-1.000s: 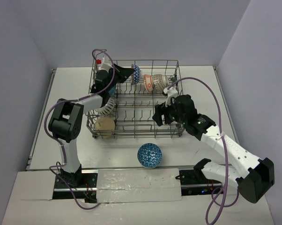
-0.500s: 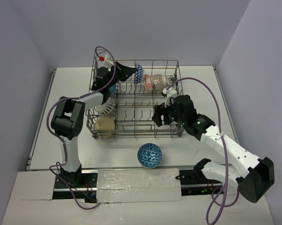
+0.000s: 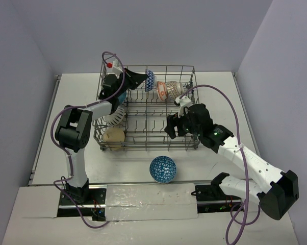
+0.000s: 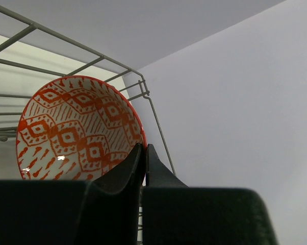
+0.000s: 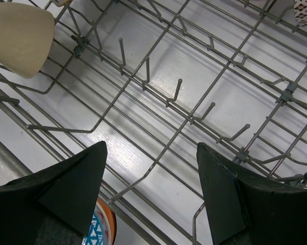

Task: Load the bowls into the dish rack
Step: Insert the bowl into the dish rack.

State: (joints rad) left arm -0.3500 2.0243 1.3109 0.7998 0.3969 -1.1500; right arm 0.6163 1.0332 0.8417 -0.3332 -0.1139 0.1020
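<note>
The left fingers [image 4: 125,171] are pressed shut, their tips met by the rim of the red bowl [image 4: 74,130], held between them at the rack [image 3: 148,148]; the right fingers [image 5: 72,176] are spread wide, the rack's tines seen between them.

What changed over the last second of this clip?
The left pincer, shut, edged slightly right along the far row of the dish rack, and the blue-and-white bowl at its tip shifted with it. The right pincer, open and empty, drifted a touch left. The orange-patterned bowl, the tan bowl and the blue bowl on the table stayed put.
</note>
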